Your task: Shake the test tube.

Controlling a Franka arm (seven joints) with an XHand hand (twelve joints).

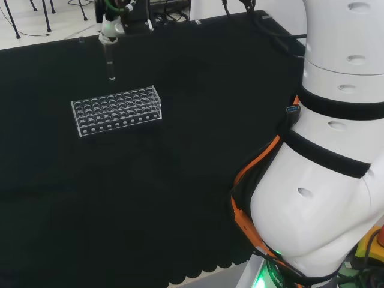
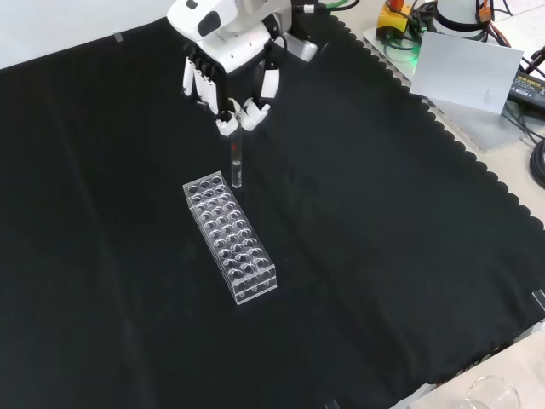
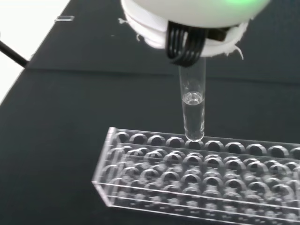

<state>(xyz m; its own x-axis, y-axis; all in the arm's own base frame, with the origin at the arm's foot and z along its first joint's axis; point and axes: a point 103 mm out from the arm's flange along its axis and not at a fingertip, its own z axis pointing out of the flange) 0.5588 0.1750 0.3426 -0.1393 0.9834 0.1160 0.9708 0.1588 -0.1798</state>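
The hand (image 2: 228, 81) grasps the test tube (image 2: 236, 166) by its upper end, fingertips (image 2: 253, 113) pinched round the glass, so the tube hangs upright straight below the hand. In the front view the tube's rounded bottom hangs in the air to the right of the far end of the clear rack (image 2: 231, 238), which lies flat on the black cloth (image 2: 383, 239). The wrist view shows the tube (image 3: 192, 105) holding a clear liquid (the level stands roughly halfway up the visible part) with its tip in line with the rack's (image 3: 201, 173) edge row of holes, but held well clear of the rack. In the head view the tube (image 1: 111, 65) hangs beyond the rack (image 1: 117, 110).
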